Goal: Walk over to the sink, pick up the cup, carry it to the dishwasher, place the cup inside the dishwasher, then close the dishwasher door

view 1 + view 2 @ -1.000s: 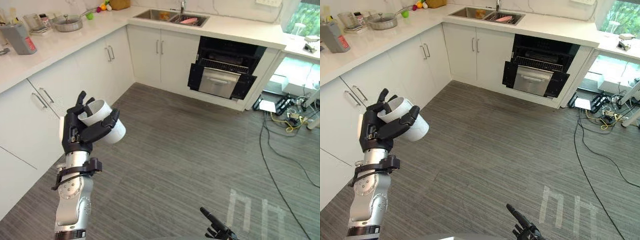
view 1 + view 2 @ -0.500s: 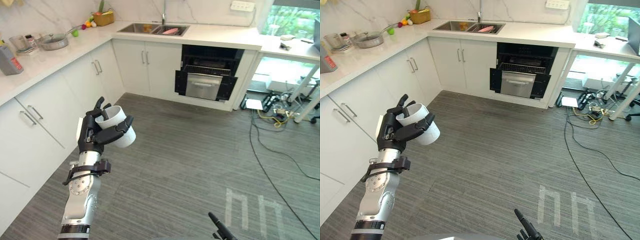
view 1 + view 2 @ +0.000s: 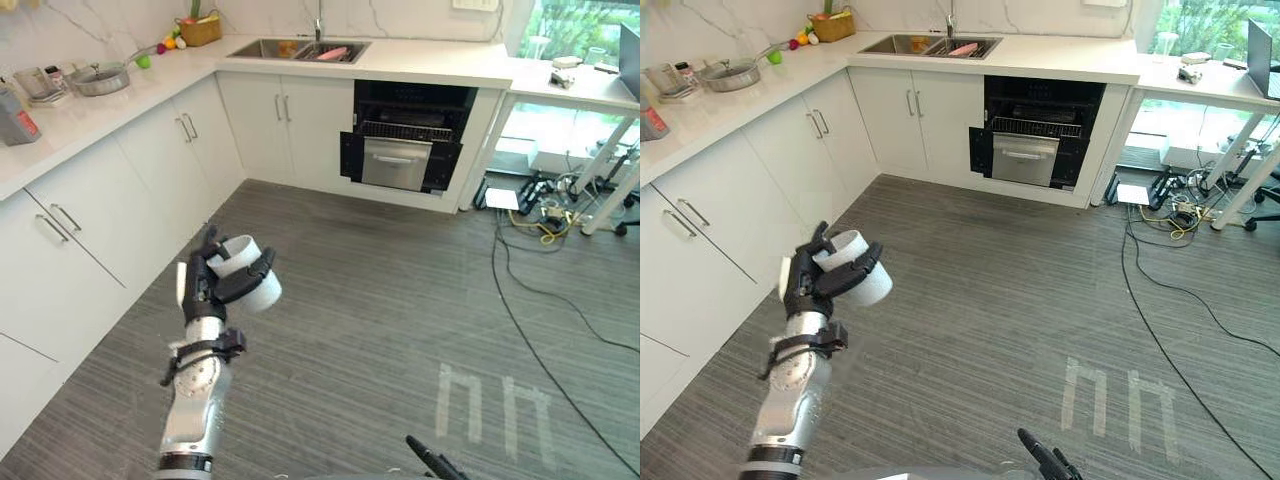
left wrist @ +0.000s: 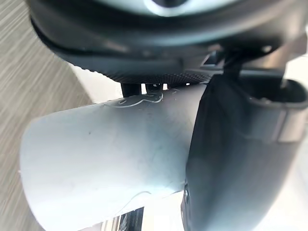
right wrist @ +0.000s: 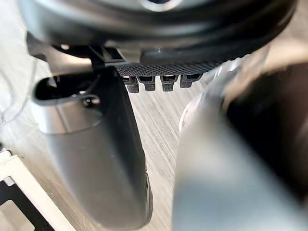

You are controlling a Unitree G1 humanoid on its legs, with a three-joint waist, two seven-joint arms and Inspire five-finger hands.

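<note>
Now, my left robot hand (image 3: 200, 290) is clenched round the one white cup (image 3: 263, 293), held above the floor (image 3: 400, 300). One dishwasher (image 3: 405, 150) stands open well beyond it. My right robot hand (image 3: 425, 458) hangs relaxed, fingers straight.

A lidded pan (image 3: 100, 78) sits on the counter (image 3: 70, 118) along its left run. A green fruit (image 3: 144, 62) lies just beside it toward the back corner, where a basket (image 3: 201, 30) stands. Pale tape marks (image 3: 439, 405) stripe the grey floor (image 3: 350, 280). Cables (image 3: 545, 212) tangle under the white desk (image 3: 590, 82).
</note>
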